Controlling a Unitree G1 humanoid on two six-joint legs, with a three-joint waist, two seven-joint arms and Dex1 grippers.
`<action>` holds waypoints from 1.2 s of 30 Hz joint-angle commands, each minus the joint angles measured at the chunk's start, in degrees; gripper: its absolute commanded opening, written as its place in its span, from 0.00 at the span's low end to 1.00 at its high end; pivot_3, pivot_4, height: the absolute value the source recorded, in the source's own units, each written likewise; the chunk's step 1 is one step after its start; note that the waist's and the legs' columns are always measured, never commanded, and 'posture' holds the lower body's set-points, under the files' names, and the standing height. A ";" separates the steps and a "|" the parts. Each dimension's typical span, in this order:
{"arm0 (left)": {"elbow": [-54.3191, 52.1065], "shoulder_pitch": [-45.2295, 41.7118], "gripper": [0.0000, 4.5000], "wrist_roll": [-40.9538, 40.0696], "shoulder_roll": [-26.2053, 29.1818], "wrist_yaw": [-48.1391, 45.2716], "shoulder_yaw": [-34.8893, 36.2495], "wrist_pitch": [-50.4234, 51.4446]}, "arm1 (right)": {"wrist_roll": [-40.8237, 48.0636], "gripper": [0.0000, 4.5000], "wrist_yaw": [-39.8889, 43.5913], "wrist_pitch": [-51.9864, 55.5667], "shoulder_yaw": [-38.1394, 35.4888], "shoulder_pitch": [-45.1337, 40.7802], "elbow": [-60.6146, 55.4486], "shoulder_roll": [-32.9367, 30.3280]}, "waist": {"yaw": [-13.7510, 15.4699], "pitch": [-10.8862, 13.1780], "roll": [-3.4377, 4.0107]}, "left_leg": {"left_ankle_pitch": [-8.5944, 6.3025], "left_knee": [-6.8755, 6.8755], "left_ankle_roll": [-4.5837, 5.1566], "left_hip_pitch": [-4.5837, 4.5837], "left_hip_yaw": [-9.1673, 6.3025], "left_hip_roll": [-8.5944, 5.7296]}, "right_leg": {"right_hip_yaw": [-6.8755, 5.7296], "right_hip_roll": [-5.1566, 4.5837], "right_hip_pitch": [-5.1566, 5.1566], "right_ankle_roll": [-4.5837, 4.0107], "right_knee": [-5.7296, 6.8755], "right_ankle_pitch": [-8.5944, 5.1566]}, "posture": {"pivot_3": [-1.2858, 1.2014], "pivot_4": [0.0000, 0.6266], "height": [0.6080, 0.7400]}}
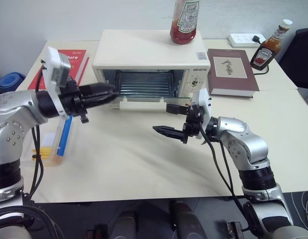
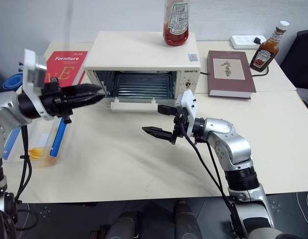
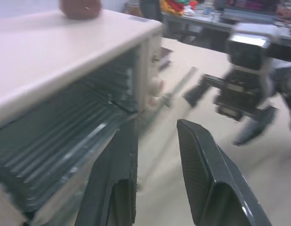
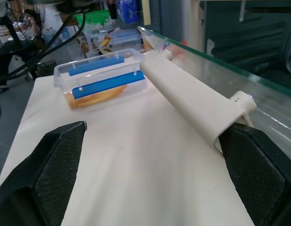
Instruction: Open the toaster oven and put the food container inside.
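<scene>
Two grippers are hanging before the oven (image 1: 150, 62), which is sitting upper centre with its door partly open toward the camera. The left gripper (image 1: 106, 93) is holding its fingers narrowly apart, empty; the right gripper (image 1: 170, 119) is gaping wide. The container (image 2: 42, 139) is lying at left, long axis running away from the camera.

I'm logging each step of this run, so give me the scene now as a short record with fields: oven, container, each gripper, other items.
oven: toaster oven at the table's back, door partly open and tilted, rack bare
container: food container on the table at the robot's left, lid on, outside the oven
left gripper: left gripper at the oven mouth's left side, fingers partly apart, holding nothing
right gripper: right gripper open, in front of the door's handle, holding nothing
on oven: ketchup bottle
right of oven: brown book, second ketchup bottle, power strip
</scene>
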 commanded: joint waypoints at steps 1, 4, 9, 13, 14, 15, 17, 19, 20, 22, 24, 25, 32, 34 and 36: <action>5.23 -5.25 0.30 6.07 -2.48 4.34 -2.32 -4.82 | 1.32 1.00 1.37 -0.53 0.08 -1.25 -1.49 0.03 | 0.07 0.00 0.00 | 0.00 0.01 0.00 0.00 0.00 -0.01 | 0.00 0.00 0.00 0.00 0.01 0.00 | 0.52 0.24 1.00; 7.17 -5.67 0.22 10.88 -2.73 2.03 -6.35 -9.34 | 1.33 1.00 1.83 -0.52 0.30 -1.66 -1.48 0.12 | -0.26 0.00 0.00 | 0.01 0.00 -0.01 0.00 0.04 -0.01 | 0.02 0.00 -0.01 0.00 0.01 0.00 | 0.52 0.24 1.00; 9.25 -4.95 0.00 16.02 -2.01 -3.66 -11.11 -15.54 | 1.25 1.00 2.03 -0.30 0.38 -0.91 -2.29 -0.12 | -0.37 0.00 0.00 | 0.01 -0.06 -0.02 -0.01 0.09 0.01 | 0.02 0.01 -0.08 -0.01 0.00 -0.01 | 0.52 0.24 1.00; 11.93 -6.26 0.00 19.95 -1.76 -6.41 -13.69 -18.94 | 1.33 1.00 1.90 0.02 0.37 0.20 -3.29 -0.41 | -0.27 0.00 0.00 | 0.01 -0.04 -0.01 -0.01 0.11 0.01 | 0.02 0.01 -0.07 -0.01 0.04 -0.01 | 0.52 0.24 1.00; 12.27 -6.33 0.00 21.39 -1.34 -7.56 -14.97 -19.96 | 1.18 1.00 1.77 -0.03 0.35 0.71 -3.85 -0.66 | -0.24 0.00 0.00 | 0.01 -0.03 -0.01 -0.01 0.11 0.01 | 0.02 0.01 -0.07 -0.01 0.05 -0.01 | 0.52 0.24 1.00; 12.49 -6.34 0.00 22.46 -1.09 -8.75 -15.94 -20.95 | 1.05 1.00 1.46 0.04 0.12 1.30 -4.52 -1.03 | -0.18 0.00 0.00 | 0.01 -0.02 -0.01 -0.01 0.11 0.00 | 0.02 0.01 -0.07 -0.01 0.05 -0.01 | 0.52 0.24 1.00; 12.60 -6.29 0.00 23.46 -1.05 -10.42 -16.80 -21.96 | 0.88 1.00 0.62 0.33 -0.82 2.70 -5.98 -2.12 | -0.08 0.00 0.00 | 0.01 -0.02 -0.01 -0.01 0.11 0.00 | 0.02 0.01 -0.07 -0.01 0.05 -0.01 | 0.52 0.24 1.00; 12.30 -6.16 0.00 23.70 -1.34 -11.22 -16.80 -22.02 | 1.03 1.00 -0.35 0.96 -2.41 4.86 -7.89 -4.03 | 0.07 0.00 0.00 | 0.01 -0.02 0.00 -0.02 0.11 0.00 | 0.02 0.00 -0.07 -0.01 0.04 -0.01 | 0.52 0.24 1.00; 12.00 -6.07 0.00 23.76 -1.52 -11.57 -16.86 -21.92 | 1.60 1.00 -0.14 1.59 -3.97 7.09 -9.67 -6.14 | 0.11 0.00 0.00 | 0.01 -0.01 0.00 -0.02 0.11 0.00 | 0.02 0.00 -0.06 -0.01 0.04 -0.01 | 0.52 0.24 1.00; 11.46 -5.76 0.00 24.08 -1.67 -12.38 -17.19 -22.02 | 3.56 1.00 1.26 3.17 -7.55 12.10 -13.80 -11.01 | 0.42 0.00 -0.02 | 0.00 0.02 0.01 -0.04 0.08 0.00 | 0.01 0.00 -0.05 -0.01 0.04 -0.01 | 0.52 0.24 1.00; 11.09 -5.25 0.00 24.52 -1.66 -13.22 -17.49 -22.22 | 6.93 1.00 2.78 5.16 -11.43 16.73 -17.92 -15.46 | 0.74 0.01 -0.03 | -0.01 0.04 0.04 -0.11 0.04 -0.03 | 0.00 0.00 -0.05 0.00 -0.01 -0.01 | 0.52 0.24 1.00; 11.02 -4.93 0.00 24.83 -1.63 -13.61 -17.72 -22.42 | 9.06 1.00 3.40 6.36 -13.62 18.78 -19.83 -17.45 | 0.82 0.01 -0.03 | -0.02 0.05 0.05 -0.11 0.05 -0.03 | 0.00 0.00 -0.04 0.00 -0.02 -0.01 | 0.52 0.24 1.00; 6.36 2.44 0.00 26.71 -2.45 -12.83 -19.36 -20.53 | 20.60 1.00 0.44 13.07 -26.95 23.70 -24.00 -24.33 | 0.07 0.01 -0.04 | 0.02 0.02 0.17 0.38 0.05 0.00 | 0.04 0.04 0.42 -0.02 -0.20 -0.03 | 0.52 0.24 1.00; 4.71 4.88 0.00 27.66 -3.06 -11.27 -19.81 -19.95 | 22.84 1.00 -0.84 13.91 -28.91 23.40 -24.07 -24.86 | 0.15 0.02 -0.05 | 0.02 0.03 0.18 0.48 -0.01 0.02 | 0.02 0.05 0.62 -0.02 -0.28 -0.03 | 0.52 0.24 1.00; 3.65 6.67 0.00 28.76 -3.83 -9.25 -20.50 -18.10 | 24.19 1.00 -1.82 14.17 -29.45 22.78 -24.00 -25.09 | 0.26 0.02 -0.06 | 0.02 0.05 0.18 0.44 -0.10 0.02 | -0.01 0.05 0.63 -0.02 -0.32 -0.02 | 0.52 0.24 1.00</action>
